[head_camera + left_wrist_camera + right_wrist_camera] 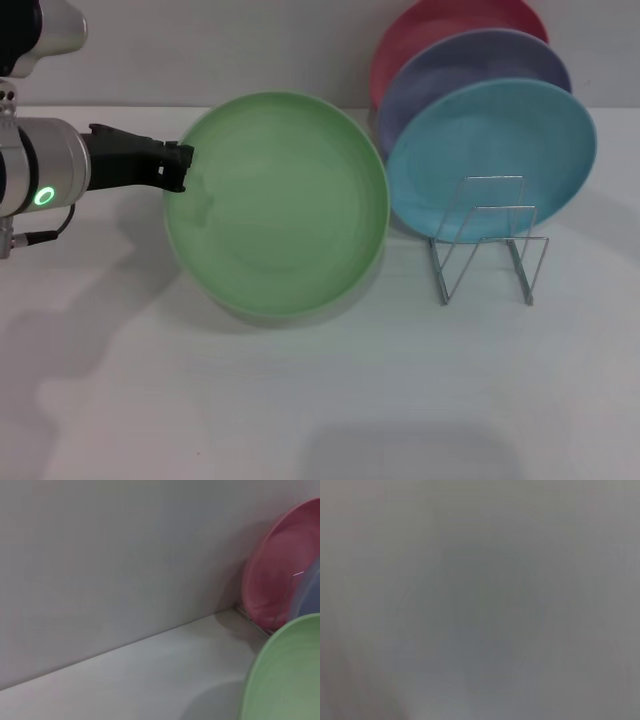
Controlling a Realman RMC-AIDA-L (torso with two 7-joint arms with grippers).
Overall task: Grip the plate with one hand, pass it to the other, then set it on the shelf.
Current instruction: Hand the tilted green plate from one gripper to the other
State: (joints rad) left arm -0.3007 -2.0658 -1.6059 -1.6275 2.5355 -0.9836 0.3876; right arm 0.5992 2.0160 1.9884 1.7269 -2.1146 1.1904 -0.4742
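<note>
The light green plate (278, 205) is held off the table, tilted so its face is towards me, left of centre in the head view. My left gripper (180, 168), black fingers on a plain silver wrist with a green ring light, is shut on the plate's left rim. The plate's edge also shows in the left wrist view (285, 675). The silver wire rack (490, 245) stands to the plate's right, its front slots free. My right gripper is out of view; the right wrist view shows only blank grey.
A light blue plate (492, 160), a lavender plate (470, 70) and a pink plate (440, 25) stand upright in the rack's back slots. The pink plate also shows in the left wrist view (275, 580). A grey wall runs behind the white table.
</note>
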